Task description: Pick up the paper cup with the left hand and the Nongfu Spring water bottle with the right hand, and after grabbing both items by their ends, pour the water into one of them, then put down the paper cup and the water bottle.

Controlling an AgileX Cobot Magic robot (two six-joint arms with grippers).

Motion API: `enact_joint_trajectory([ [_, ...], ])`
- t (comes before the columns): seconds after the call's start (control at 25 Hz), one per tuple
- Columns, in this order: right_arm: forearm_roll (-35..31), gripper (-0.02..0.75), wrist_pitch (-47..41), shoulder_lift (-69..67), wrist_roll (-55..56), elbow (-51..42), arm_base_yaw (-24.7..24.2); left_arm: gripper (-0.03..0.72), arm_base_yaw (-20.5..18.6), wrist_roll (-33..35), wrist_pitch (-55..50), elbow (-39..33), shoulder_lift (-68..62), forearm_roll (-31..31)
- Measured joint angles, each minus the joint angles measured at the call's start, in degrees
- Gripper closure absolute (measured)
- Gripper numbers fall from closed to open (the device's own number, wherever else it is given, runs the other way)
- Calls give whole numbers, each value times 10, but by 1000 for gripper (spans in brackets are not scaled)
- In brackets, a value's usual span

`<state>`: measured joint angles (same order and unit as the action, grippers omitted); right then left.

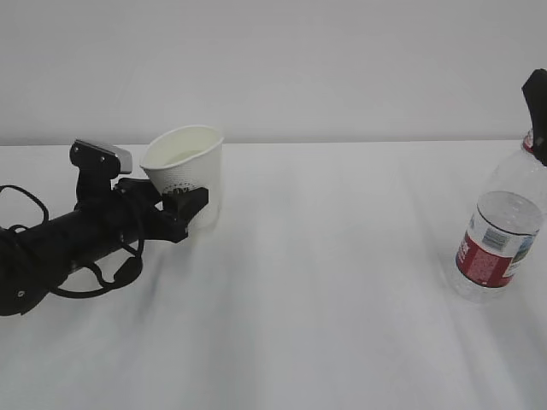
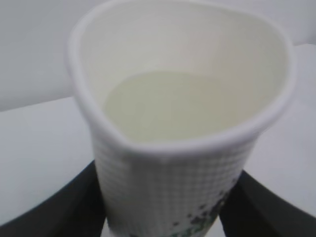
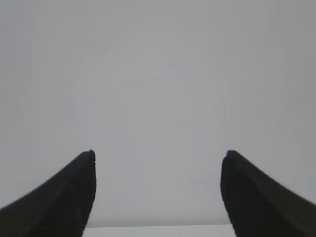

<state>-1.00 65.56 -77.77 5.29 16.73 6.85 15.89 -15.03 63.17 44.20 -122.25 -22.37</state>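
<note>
Black fingers (image 2: 69, 207) of the left hand (image 1: 175, 213) flank the paper cup (image 1: 190, 175) low on its wall, one on each side, and the rim is squeezed out of round in the left wrist view, so I judge the cup is pinched, not merely bracketed. Whether its base touches the white table (image 1: 325, 282) or hangs just clear I cannot tell. The cup sits at about nine o'clock in the exterior view, its long axis leaning slightly, mouth up and tipped toward eleven o'clock. A pale pool inside could be the water (image 2: 173, 106) or only the cream bottom; it is too blurred to decide.

Out at three o'clock, well apart from the cup, the Nongfu Spring water bottle (image 1: 500, 226) leans on the table with its red-capped neck toward one o'clock and its base toward seven. The right hand (image 1: 537, 98) hangs just above that neck, only partly in view. Its own camera shows both fingers (image 3: 59, 197) spread wide with nothing but blank wall between them, so the bottle is not held.

By my reading, either the bottle has yet to be grasped or it has just been set down after pouring. If the former, the right hand must come down around the neck and close; if the latter, the cup needs releasing.
</note>
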Motion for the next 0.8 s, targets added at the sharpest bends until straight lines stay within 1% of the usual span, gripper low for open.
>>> enact_joint_trajectory([
  [0.28,0,148,0,0,0,0,0,216,0,0,1,-37,0,33],
  [0.8,0,147,1,0,0,0,0,216,0,0,11,-77,0,46],
])
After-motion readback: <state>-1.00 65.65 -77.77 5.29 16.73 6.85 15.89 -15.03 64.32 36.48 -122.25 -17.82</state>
